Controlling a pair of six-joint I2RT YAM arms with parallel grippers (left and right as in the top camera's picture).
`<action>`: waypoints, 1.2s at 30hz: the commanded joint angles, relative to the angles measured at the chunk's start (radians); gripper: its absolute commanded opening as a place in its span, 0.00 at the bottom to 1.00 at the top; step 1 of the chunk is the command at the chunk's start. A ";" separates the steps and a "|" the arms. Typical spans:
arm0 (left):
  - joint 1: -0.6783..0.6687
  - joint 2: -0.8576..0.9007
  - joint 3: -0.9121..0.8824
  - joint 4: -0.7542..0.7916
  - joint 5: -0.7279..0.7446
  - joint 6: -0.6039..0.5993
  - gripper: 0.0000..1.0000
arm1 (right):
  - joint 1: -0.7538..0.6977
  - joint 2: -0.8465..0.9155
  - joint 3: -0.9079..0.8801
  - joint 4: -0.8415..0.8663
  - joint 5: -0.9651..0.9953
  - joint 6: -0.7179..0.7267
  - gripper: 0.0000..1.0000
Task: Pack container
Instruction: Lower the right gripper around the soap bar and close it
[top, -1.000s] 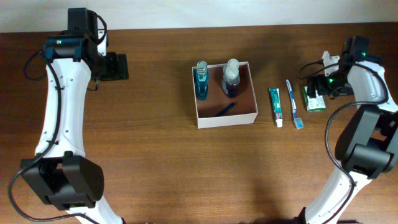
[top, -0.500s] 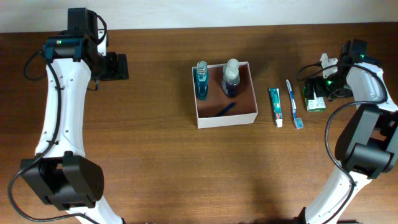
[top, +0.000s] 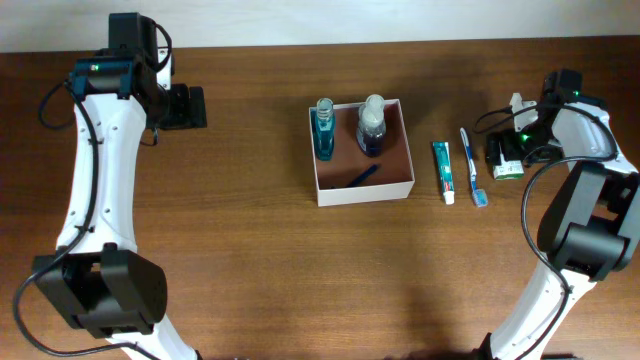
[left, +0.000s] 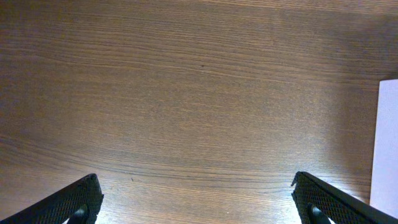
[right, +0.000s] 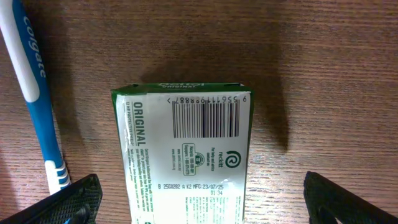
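The container, a square white-walled box with a reddish-brown inside, sits mid-table and holds two blue bottles and a dark blue pen. A toothpaste tube and a blue toothbrush lie to its right. A green and white packet lies further right. My right gripper is open, its fingers wide on either side of the packet. My left gripper is open and empty over bare wood at the far left.
The brown wooden table carries everything. A white container wall edge shows at the right of the left wrist view. The table's back edge runs along the top.
My right gripper has shifted slightly toward the packet and now covers more of it from above. The left arm has not moved.
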 joint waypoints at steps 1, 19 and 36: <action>0.000 -0.002 -0.005 -0.001 0.008 -0.006 0.99 | 0.000 0.016 -0.006 0.001 -0.009 0.007 0.98; 0.000 -0.002 -0.005 -0.001 0.008 -0.006 0.99 | 0.000 0.029 -0.021 0.024 -0.008 0.004 0.99; 0.000 -0.002 -0.005 -0.001 0.008 -0.006 0.99 | 0.000 0.029 -0.082 0.123 0.003 -0.019 1.00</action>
